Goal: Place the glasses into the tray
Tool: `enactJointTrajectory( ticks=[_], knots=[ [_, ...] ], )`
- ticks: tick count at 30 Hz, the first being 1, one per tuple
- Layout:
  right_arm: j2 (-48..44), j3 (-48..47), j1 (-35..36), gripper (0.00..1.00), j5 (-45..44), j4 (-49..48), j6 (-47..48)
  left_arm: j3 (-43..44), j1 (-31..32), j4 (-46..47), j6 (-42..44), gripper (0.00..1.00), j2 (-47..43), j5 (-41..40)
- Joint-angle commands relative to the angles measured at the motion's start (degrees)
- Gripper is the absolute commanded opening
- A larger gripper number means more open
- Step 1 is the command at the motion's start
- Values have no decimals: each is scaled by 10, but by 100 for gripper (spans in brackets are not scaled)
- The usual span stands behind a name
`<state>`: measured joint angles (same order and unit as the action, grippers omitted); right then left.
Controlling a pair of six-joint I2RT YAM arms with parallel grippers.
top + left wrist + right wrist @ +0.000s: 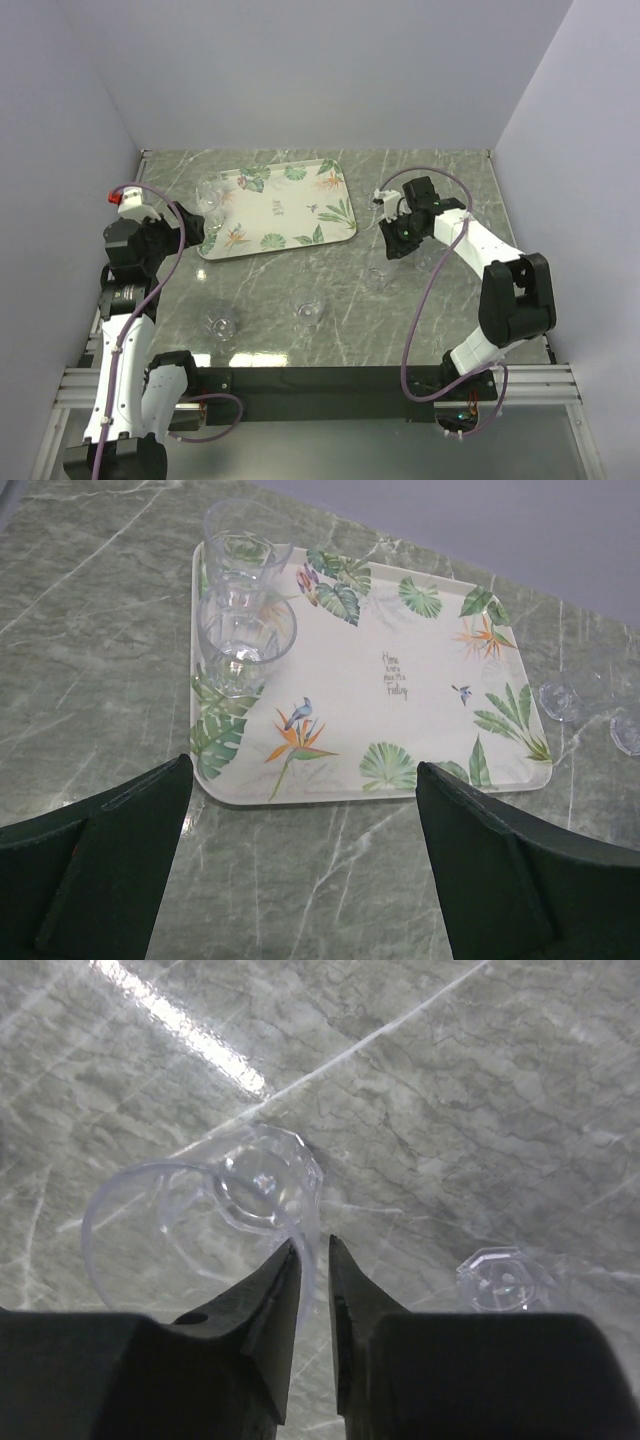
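The leaf-print tray lies at the back left of the table. Two clear glasses stand in its left corner, one behind the other. My left gripper hovers at the tray's near-left edge, open and empty, with its fingers wide apart. My right gripper is to the right of the tray. In the right wrist view it is shut on the rim wall of a clear glass. I cannot tell whether that glass is off the table.
Three more clear glasses stand on the marble table: one near the front left, one near the front centre and one just to the right of my right gripper. One shows beside my right fingers. Grey walls enclose three sides.
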<state>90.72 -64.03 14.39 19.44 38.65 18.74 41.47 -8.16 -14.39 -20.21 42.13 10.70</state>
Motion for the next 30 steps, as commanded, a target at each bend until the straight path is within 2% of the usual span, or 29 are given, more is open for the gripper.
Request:
enactJointTrajectory(
  ticks=[1, 2, 5, 14, 18, 22, 30],
  knots=[
    [6, -29, 4, 19, -4, 5, 7, 1, 2, 23, 11, 99, -11, 3],
    [6, -30, 4, 11, -3, 5, 11, 1, 2, 23, 11, 99, -12, 3],
    [3, -37, 4, 0, 1, 7, 19, 1, 2, 23, 12, 99, -13, 1],
    [-13, -133, 5, 0, 47, 35, 36, 0, 2, 23, 14, 99, -19, -9],
    [24, -215, 9, 0, 67, 37, 17, -1, 2, 24, 15, 99, -18, -15],
    [66, -270, 13, 0, 86, 5, -47, 0, 2, 24, 17, 100, -15, -21],
    [193, -410, 51, 0, 16, -29, -144, 0, 2, 24, 18, 99, -10, -26]
  ],
)
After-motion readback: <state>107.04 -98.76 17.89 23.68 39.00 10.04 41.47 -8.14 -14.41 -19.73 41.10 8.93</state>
